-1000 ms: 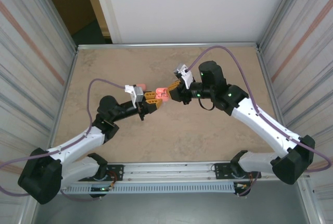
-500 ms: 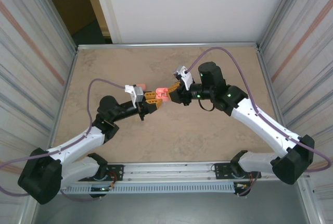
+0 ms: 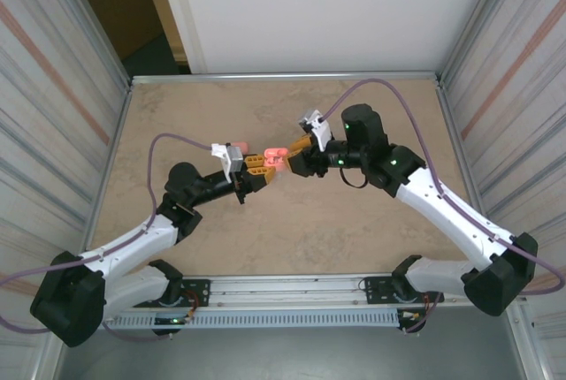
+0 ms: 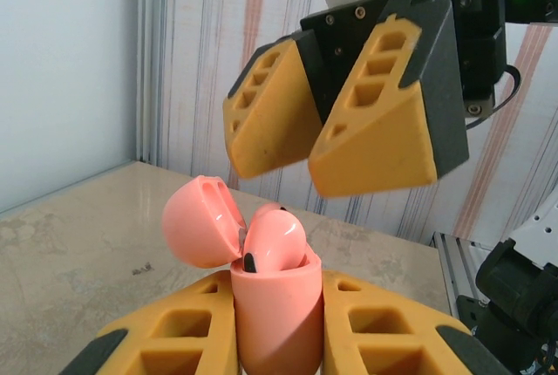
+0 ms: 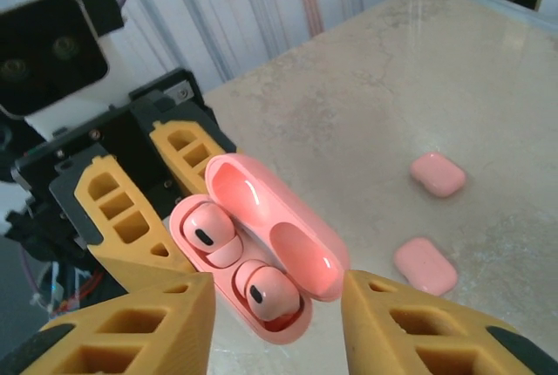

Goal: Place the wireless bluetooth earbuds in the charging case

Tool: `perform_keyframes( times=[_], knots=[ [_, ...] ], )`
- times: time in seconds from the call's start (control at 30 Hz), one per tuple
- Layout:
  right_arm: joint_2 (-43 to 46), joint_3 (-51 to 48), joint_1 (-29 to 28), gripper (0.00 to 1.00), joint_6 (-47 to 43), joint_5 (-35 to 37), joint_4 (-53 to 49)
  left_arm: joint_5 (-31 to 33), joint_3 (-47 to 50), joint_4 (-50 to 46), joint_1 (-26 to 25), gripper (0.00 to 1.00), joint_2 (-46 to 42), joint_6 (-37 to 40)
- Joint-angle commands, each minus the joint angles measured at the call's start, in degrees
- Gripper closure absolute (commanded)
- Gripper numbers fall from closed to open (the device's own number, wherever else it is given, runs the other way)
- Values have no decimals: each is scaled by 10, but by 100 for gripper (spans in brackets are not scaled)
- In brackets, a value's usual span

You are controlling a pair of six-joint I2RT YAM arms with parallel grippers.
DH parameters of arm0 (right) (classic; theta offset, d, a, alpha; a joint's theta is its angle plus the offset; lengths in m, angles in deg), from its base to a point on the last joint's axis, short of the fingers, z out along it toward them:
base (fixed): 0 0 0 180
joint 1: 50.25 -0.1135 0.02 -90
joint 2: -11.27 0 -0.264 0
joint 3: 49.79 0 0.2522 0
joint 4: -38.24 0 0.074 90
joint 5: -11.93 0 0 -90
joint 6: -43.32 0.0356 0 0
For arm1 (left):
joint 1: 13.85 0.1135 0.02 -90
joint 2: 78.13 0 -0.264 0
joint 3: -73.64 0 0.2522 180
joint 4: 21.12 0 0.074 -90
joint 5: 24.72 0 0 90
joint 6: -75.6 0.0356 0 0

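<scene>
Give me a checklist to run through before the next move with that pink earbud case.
1. Left gripper shut on the charging case: ok.
2. Lid swung open: ok.
3. Two earbuds sitting in their wells: ok.
4. Earbuds pressed fully down: cannot tell. In the left wrist view one stands above the rim.
5. Right gripper open, its fingers clear of the case: ok.
6. Two closed cases on the table lie apart from both grippers: ok.
</scene>
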Motion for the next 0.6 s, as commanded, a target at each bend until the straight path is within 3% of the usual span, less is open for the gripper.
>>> perform_keyframes(
  times=[0.0,0.23,0.43,0.57],
  knots=[
    [29,-10,22,51,32,-9,32,4,-10,36,-3,100,-4,-6],
    [49,-61,64,32,97,-66,104,1,-12,56,-4,100,7,-17],
    [52,-85,80,2,144,-120,138,-7,-19,63,-4,100,13,-24],
    [37,-87,81,0,171,-162,153,-11,-22,70,-6,100,16,-27]
  ],
)
